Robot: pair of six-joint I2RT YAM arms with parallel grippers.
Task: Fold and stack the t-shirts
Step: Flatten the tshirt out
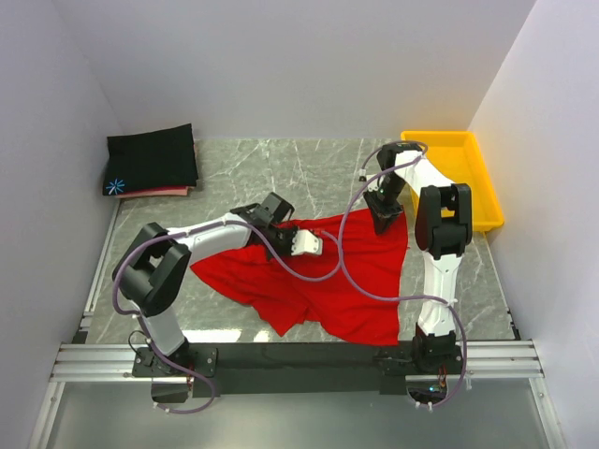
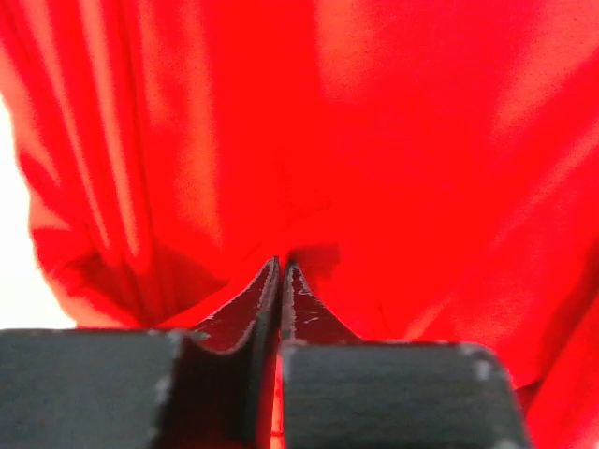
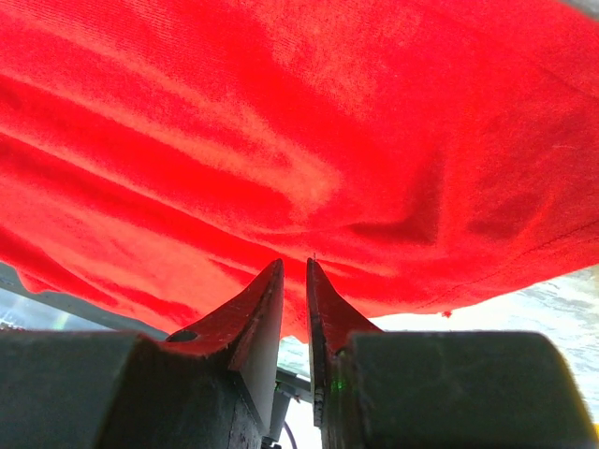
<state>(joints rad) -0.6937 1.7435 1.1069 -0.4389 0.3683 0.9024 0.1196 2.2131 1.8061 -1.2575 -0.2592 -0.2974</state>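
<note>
Red shirt (image 1: 356, 271): rumpled mid-table, near my arm bases, pinched in both my claws along its far edge.
Stack: far left corner by the wall. The black shirt (image 1: 152, 159) lies folded on top, with a sliver of the pink shirt (image 1: 164, 193) showing under its near edge. The starburst mark sits at the near left corner.
Left claw (image 1: 314, 245): clenched on a pucker of red cloth at the far edge. Up close, my fingertips (image 2: 271, 290) meet with the fabric bunched at their point.
Step in hand: I judge it to be spreading the red shirt flat before any fold.
Doing it well: draw my two claws apart evenly, so the edge between them goes taut without slipping. Lift only enough for the loose cloth to trail. Then lay it down away from the bases and let the wrinkles run out.
Long axis: the heap runs across the table from near left to far right, rising towards my right claw. A second tail hangs back towards the right base.
Pointing: I cannot tell where the neck, hem or sleeves are, because it is too bunched.
Right claw (image 1: 384, 224): grasping the far right corner, tented up off the table (image 1: 281, 168). My fingers (image 3: 262, 309) stand almost together, with cloth at their tips and its hem hanging free.
Tray (image 1: 468, 159): yellow, far right, beyond my right claw, and not part of this.
</note>
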